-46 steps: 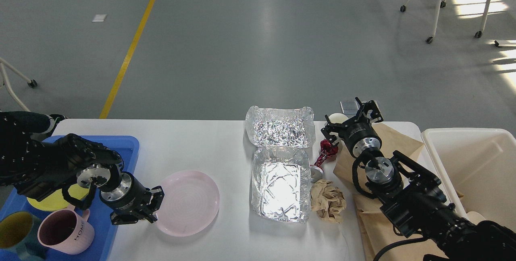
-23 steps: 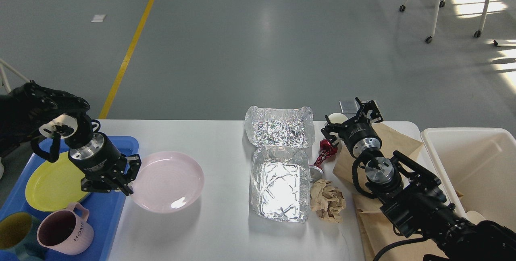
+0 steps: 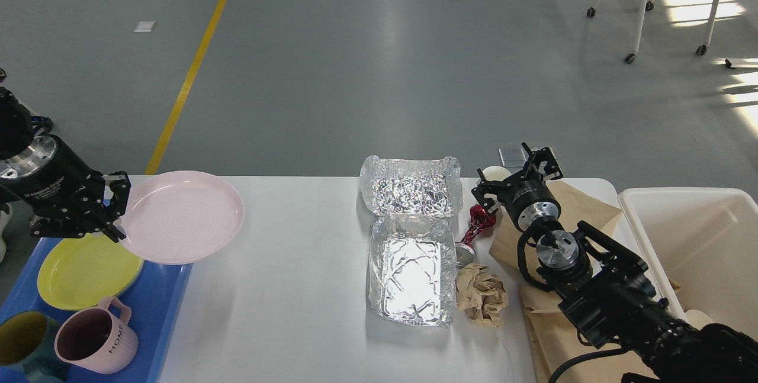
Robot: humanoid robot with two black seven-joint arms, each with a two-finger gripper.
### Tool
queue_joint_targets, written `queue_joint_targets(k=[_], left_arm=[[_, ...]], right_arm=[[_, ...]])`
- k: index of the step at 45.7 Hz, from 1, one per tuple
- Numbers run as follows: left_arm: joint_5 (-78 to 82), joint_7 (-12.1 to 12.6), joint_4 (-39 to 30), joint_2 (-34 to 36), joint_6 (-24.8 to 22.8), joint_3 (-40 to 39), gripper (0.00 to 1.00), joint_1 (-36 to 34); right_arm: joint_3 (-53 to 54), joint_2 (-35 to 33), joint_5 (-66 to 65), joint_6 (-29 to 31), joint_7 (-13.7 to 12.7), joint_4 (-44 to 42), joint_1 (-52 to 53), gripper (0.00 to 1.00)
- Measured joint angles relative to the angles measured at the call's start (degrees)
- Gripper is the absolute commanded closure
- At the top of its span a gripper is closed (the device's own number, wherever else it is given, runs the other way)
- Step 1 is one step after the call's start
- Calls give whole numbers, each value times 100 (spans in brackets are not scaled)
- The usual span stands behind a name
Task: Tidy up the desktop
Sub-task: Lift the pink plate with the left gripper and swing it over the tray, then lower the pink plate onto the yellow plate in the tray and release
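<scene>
plate risk: the left gripper (image 3: 112,208) pinches the pink plate (image 3: 182,216) by its near-left rim only, with the plate held up over the corner where the blue tray (image 3: 169,306) meets the worktop (image 3: 284,312); a one-edge hold like that looks liable to tip or slip, and the plate could drop onto the yellow plate (image 3: 83,270) or clip the pink mug (image 3: 98,338).
tray crowding: the tray already carries the yellow plate, the pink mug and a teal mug (image 3: 21,341); free room looks tight, so stacking the pink plate on the yellow one seems the safest landing.
right side risk: the right gripper (image 3: 515,173) hangs with its fingers spread and nothing between them, just above the brown paper bag (image 3: 583,205) and near a small cream cup (image 3: 494,174); a careless sweep could knock the cup off the far edge.
foil containers: the foil tray (image 3: 408,276) and its foil lid (image 3: 411,190) both look empty.
loose litter: a crumpled brown paper (image 3: 482,294) and a red wrapper (image 3: 478,223) lie just beside the foil tray.
cream bin (image 3: 699,241): at the right end; its contents are mostly hidden by the arm.
worktop: white, spans the near half of the view, partly cluttered.
</scene>
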Motion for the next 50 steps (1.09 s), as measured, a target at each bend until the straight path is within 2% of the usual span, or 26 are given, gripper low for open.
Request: queue_joint_targets(k=[8,18,26,42,50], left_arm=[[142,42,70,423,36,-26,100,122],[255,44,775,659,216,-77,100,758],[258,37,1133,671,651,-198,100,1257],[259,20,1173,591,1668,-239,100,1720],[268,17,1173,542,1920,-246,100,1938]], right_arm=[[0,0,0,0,0,0,0,0],[0,0,0,0,0,0,0,0],[0,0,0,0,0,0,0,0],[0,0,0,0,0,0,0,0],[0,0,0,0,0,0,0,0]])
